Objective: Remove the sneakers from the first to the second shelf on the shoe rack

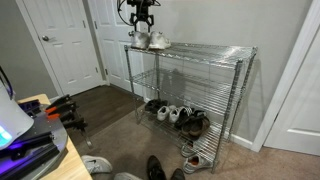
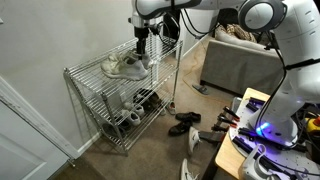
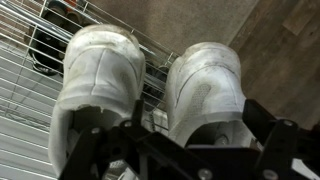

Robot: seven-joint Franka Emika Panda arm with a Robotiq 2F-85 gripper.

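The sneakers [image 1: 148, 40] are being hovered over on the top shelf of the shoe rack [image 1: 205, 52]. The gripper [image 3: 175, 150] is being held wide open with nothing grabbed. They're probably light and squishy, so the inner collars could be pinched together.

In an exterior view, the camera faced the shoe rack [image 1: 200, 48] front-on from mid-room, slightly above it. In an exterior view, it looked down from higher up, along the shoe rack [image 2: 95, 88] from its narrow end. The wrist view looked steeply down, very close, onto the sneakers [image 3: 100, 80], which both exterior views also showed.
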